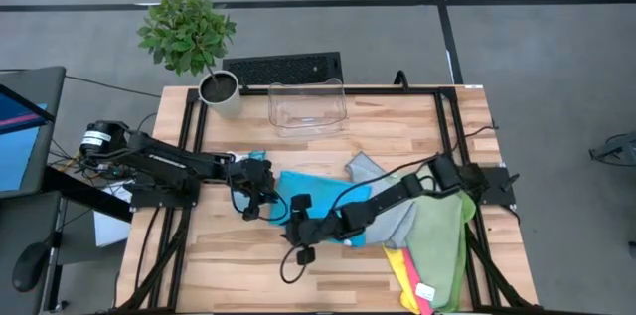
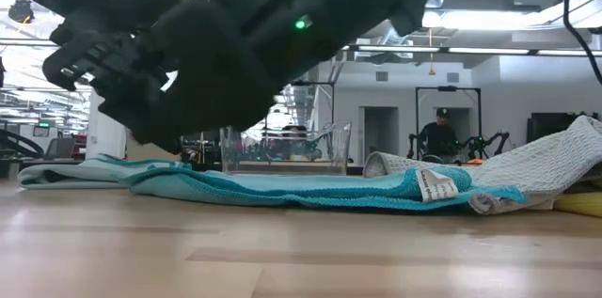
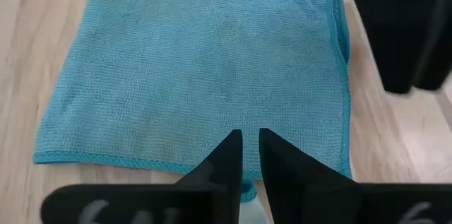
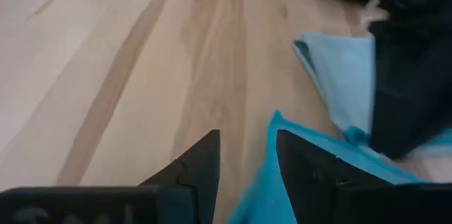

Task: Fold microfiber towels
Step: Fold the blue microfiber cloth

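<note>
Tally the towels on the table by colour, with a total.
teal towel: 1
light blue towel: 1
grey towel: 1
green towel: 1
yellow towel: 1
pink towel: 1, mostly hidden under the others
Total: 6

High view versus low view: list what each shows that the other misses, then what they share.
Only the high view: the potted plant, the keyboard, and the pale green towel with a pink one beside it. Only the low view: a person in the room behind. Both: the teal towel spread on the table, the yellow towel, and the clear bin.
</note>
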